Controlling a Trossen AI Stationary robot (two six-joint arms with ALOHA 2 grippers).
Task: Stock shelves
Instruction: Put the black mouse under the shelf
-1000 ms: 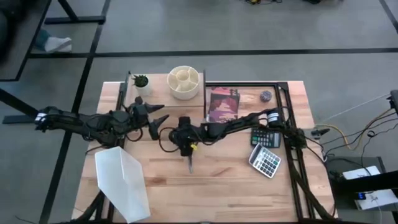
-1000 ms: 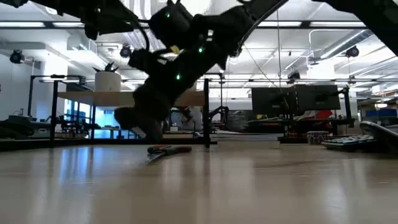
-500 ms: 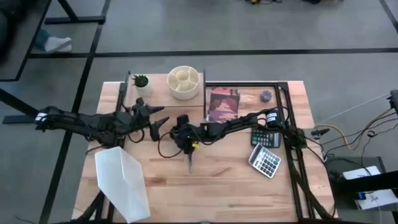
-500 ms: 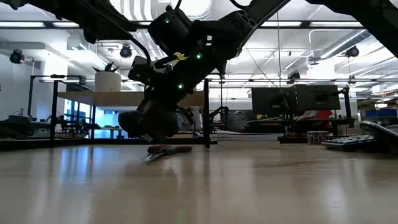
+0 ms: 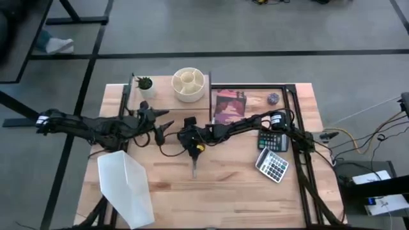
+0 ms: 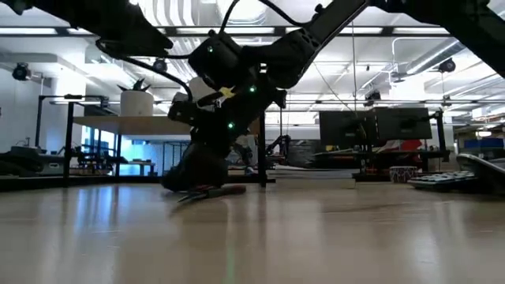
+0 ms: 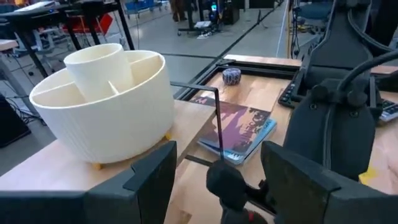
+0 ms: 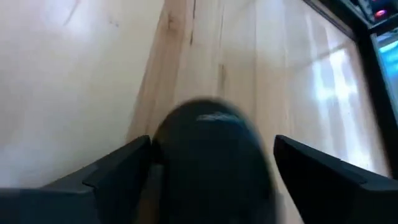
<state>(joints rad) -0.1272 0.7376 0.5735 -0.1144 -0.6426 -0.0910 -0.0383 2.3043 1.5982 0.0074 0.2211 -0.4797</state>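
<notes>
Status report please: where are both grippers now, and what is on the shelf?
Right gripper low at table centre, over a pair of scissors. Left gripper open, waiting beside the shelf. Shelf holds cream organizer and small plant. Nothing in the way.

A white file holder is seen at the table's front left; a calculator lies right; a book lies behind.

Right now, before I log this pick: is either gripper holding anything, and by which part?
The left gripper is open and empty. The right gripper is down over the handle end of the scissors lying on the table; whether it grips them cannot be told.
</notes>
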